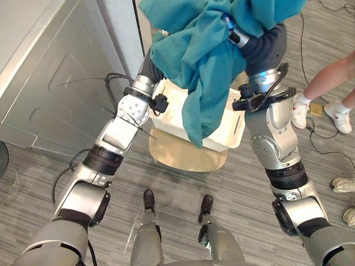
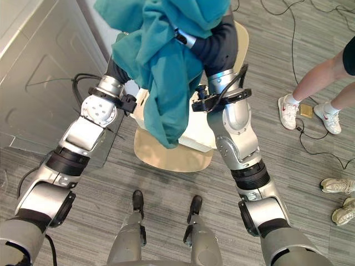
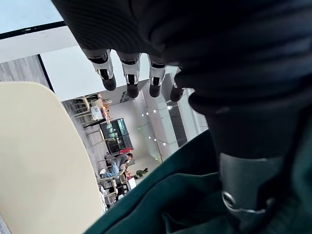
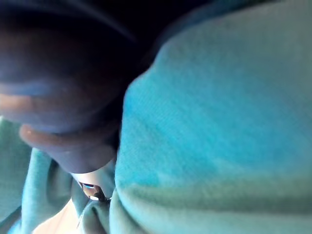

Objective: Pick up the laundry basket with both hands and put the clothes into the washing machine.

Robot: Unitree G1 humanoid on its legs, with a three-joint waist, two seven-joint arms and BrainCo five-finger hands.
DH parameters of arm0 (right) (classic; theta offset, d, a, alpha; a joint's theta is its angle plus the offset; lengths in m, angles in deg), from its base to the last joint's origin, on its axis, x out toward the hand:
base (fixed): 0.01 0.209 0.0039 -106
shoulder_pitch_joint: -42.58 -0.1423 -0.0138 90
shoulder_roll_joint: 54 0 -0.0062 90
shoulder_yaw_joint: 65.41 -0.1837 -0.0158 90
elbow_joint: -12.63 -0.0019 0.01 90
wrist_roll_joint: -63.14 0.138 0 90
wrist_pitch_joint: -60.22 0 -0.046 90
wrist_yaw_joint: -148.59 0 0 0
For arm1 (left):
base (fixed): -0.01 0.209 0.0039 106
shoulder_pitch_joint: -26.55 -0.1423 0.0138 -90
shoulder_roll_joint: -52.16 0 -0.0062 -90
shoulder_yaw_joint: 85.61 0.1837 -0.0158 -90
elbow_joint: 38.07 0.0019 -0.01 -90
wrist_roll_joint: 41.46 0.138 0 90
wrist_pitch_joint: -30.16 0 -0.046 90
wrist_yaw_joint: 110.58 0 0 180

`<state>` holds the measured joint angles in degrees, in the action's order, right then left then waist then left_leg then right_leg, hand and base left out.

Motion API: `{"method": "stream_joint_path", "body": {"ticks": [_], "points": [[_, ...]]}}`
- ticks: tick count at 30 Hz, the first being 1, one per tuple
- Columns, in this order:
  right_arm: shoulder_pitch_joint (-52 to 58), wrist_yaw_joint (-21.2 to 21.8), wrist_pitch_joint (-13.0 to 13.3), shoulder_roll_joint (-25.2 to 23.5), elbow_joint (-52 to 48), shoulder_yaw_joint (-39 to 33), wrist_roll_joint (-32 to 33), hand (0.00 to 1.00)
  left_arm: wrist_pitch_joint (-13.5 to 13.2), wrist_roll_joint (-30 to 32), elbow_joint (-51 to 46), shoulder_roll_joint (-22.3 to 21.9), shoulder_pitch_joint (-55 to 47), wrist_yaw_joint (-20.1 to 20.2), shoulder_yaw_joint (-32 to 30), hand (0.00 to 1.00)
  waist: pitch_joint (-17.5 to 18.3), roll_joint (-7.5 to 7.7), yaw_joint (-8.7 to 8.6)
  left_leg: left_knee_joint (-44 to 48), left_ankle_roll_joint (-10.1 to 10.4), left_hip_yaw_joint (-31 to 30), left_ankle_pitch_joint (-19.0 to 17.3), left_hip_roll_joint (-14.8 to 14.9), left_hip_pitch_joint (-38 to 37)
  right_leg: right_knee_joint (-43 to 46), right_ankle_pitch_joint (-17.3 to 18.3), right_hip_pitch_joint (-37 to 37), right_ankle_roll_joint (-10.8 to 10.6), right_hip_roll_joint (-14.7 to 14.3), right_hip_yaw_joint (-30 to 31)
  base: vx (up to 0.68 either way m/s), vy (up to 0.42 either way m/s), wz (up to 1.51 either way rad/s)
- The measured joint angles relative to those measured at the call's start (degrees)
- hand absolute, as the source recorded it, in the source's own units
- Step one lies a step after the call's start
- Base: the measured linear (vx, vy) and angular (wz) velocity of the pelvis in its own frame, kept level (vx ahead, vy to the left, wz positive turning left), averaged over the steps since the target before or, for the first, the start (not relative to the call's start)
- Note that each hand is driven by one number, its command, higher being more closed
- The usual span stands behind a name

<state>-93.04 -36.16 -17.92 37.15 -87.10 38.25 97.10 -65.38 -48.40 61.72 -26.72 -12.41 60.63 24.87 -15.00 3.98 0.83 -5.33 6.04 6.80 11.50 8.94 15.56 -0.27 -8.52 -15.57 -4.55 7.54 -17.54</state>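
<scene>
Teal garment (image 1: 202, 72) over right hand (image 4: 58, 78); laundry basket (image 1: 169, 119) below it.
Head views: cloth hangs from the right wrist over the basket, which sits on a beige stool (image 1: 183, 158). Left wrist: left hand (image 3: 161, 34) straight-fingered, spread, empty. Right wrist: cloth buries the hand; grip can't be told.

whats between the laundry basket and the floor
A pale beige seat: the white laundry basket rests on it, above the grey floor. Both eye views show this, with the teal cloth hanging in front of the basket.
</scene>
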Motion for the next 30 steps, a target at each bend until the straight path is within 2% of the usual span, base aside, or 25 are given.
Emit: {"method": "stream_joint_path", "body": {"ticks": [3, 9, 14, 19, 21, 26, 30], "points": [[0.0, 0.1, 0.0, -0.2, 0.1, 1.1, 1.7, 1.0, 0.2, -5.1, 0.2, 0.2, 0.3, 0.8, 1.5, 0.0, -0.4, -0.06, -0.03, 0.0, 0.0, -0.2, 0.0, -0.1, 0.0, 0.1, 0.0, 0.0, 0.0, 0.1, -0.4, 0.02, 0.002, 0.03], [-0.7, 1.5, -1.1, -0.2, 1.0, 5.9, 4.2, 1.0, 0.7, -20.0, 0.8, 4.0, 1.1, 6.4, 10.4, 0.0, -0.8, -0.22, -0.08, 0.0, 0.0, -0.8, 0.0, -0.1, 0.0, 0.9, 0.9, 0.1, 0.3, 0.3, -1.1, 0.0, -0.004, 0.04], [-0.7, 2.6, -1.1, 0.3, 1.2, 7.7, 4.6, 1.0, 0.8, -24.7, -1.9, 8.8, 1.5, 8.8, 14.2, 0.0, -1.1, -0.24, 0.05, 0.0, 0.0, -0.8, 0.0, -0.2, 0.2, 1.2, 1.0, -0.1, 0.2, 0.4, -1.2, 0.0, -0.001, 0.02], [-1.4, 3.8, -1.1, 2.5, 1.1, 6.8, 4.2, 1.0, 0.7, -24.4, -11.7, 14.9, -1.9, 10.1, 15.3, 0.0, -2.5, -0.48, 0.13, 0.0, 0.0, -1.1, 0.0, -0.4, 1.0, 1.4, 1.2, -0.9, 0.0, 0.7, -1.3, 0.0, 0.0, 0.01], [-1.4, 3.7, -1.1, 3.8, 1.0, 5.4, 4.0, 1.0, 0.5, -23.6, -14.8, 15.8, -5.0, 10.1, 15.0, 0.0, -2.6, -0.72, 0.11, 0.0, 0.0, -1.2, 0.0, -0.6, 1.4, 1.6, 1.3, -1.2, -0.2, 0.8, -1.4, 0.01, -0.002, 0.02], [-2.7, 2.7, -1.0, 7.6, 0.3, -1.9, 1.9, 1.0, -1.4, -13.2, -20.6, 16.2, -14.0, 10.0, 9.3, 0.0, -3.5, -1.67, 0.14, 0.0, 0.0, -1.2, 0.0, -0.9, 2.7, 2.2, 1.6, -2.8, -0.2, 1.2, -1.3, 0.01, -0.002, 0.0], [-4.7, 2.2, -0.6, 10.1, -2.2, -3.3, 1.2, 1.0, -2.9, -5.1, -22.9, 16.1, -16.6, 9.3, 5.6, 0.0, -3.7, -2.06, 0.13, 0.0, 0.0, -0.9, 0.0, -0.9, 3.8, 2.2, 1.6, -4.1, -0.2, 1.2, -1.1, 0.0, -0.003, -0.02]]}}
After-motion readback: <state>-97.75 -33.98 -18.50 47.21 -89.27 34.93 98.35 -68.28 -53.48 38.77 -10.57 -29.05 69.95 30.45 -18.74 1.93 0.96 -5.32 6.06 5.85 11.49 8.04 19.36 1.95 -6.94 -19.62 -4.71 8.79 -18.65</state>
